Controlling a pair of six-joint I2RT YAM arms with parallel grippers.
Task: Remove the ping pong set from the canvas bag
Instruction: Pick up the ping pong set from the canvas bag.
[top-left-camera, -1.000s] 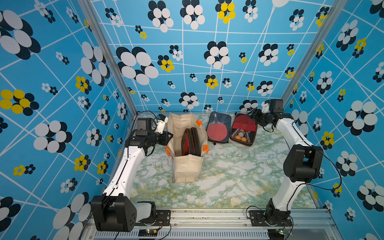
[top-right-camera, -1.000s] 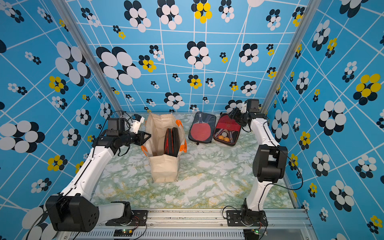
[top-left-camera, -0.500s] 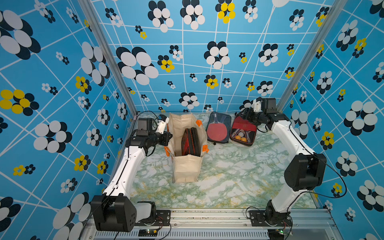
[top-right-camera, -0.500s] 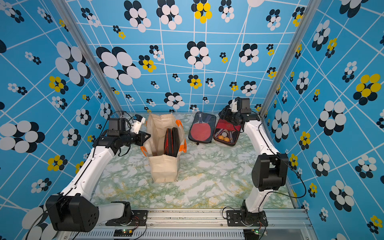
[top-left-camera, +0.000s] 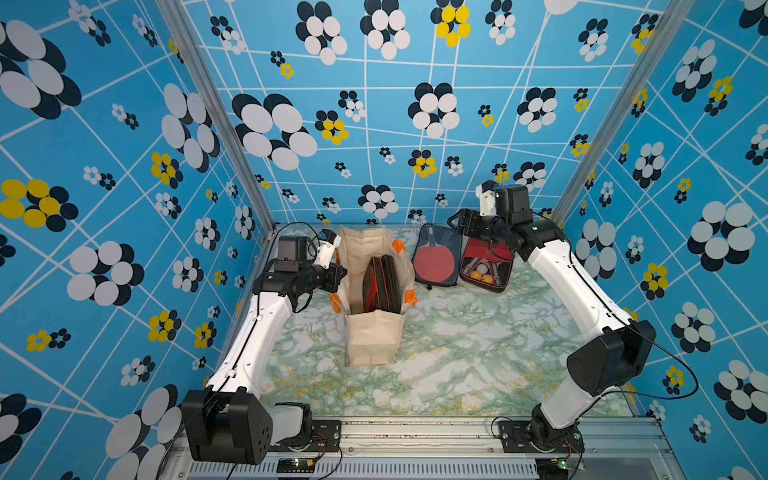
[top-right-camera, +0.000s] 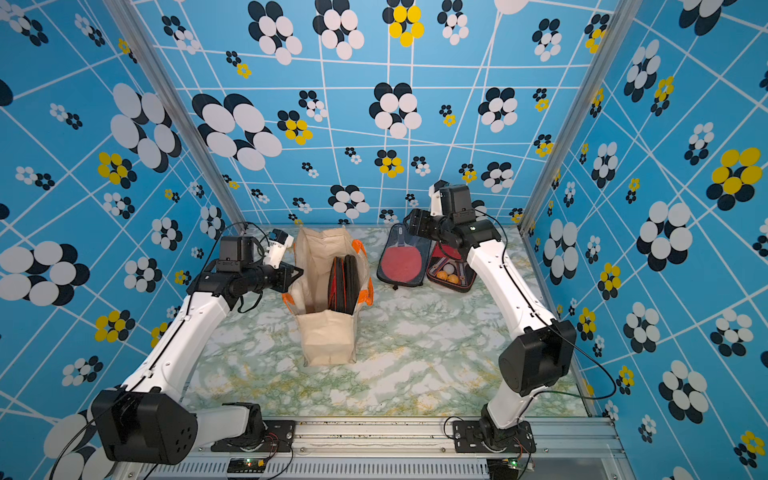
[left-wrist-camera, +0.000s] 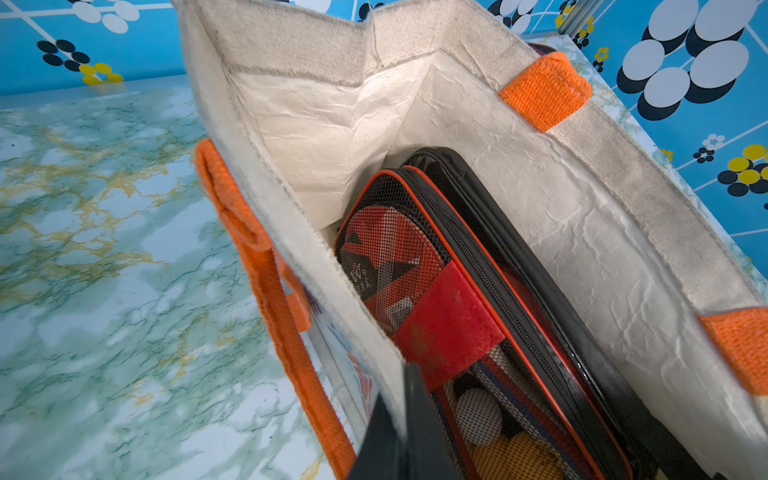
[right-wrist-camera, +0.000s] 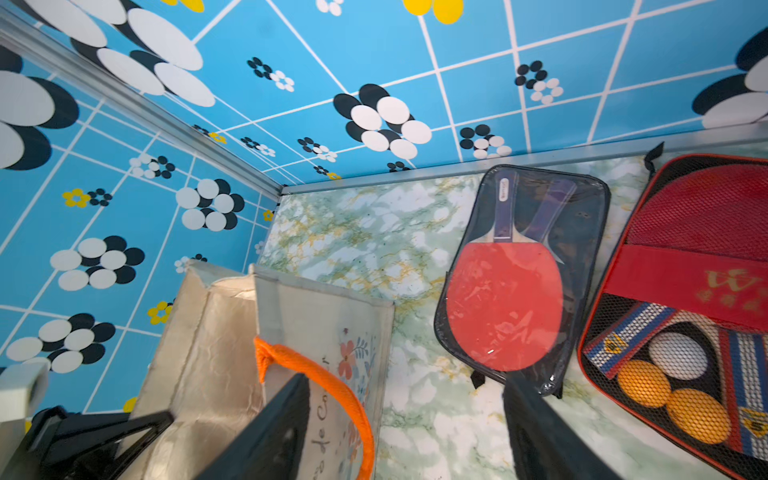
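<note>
the left gripper is clenched on one side wall of the canvas bag. the cloth rim is pinched between its two black fingers, and an orange handle hangs down the outside right beside them. from above, that gripper meets the bag side-on at rim height. the bag stands upright on the marble table with its mouth open.

just past the clamped fingers, on the inner side of the held wall, the ping pong set stands on edge inside the bag. it is a flat zipped case with red and black mesh facing the gripper and a black panel behind it. i can't tell whether that is one case or two. a white ball and an orange ball show through the mesh closest to the fingers. in both top views its upper edge sits below the bag's rim.

the right gripper is spread wide and grasping nothing. it hangs in the air near the back wall. below it a clear paddle case with a red paddle inside lies flat on the table by one finger. a red mesh case with balls in it lies just beside that, further from the bag. by the other finger is the bag's far side and its other orange handle. bare marble shows between the two fingers.
</note>
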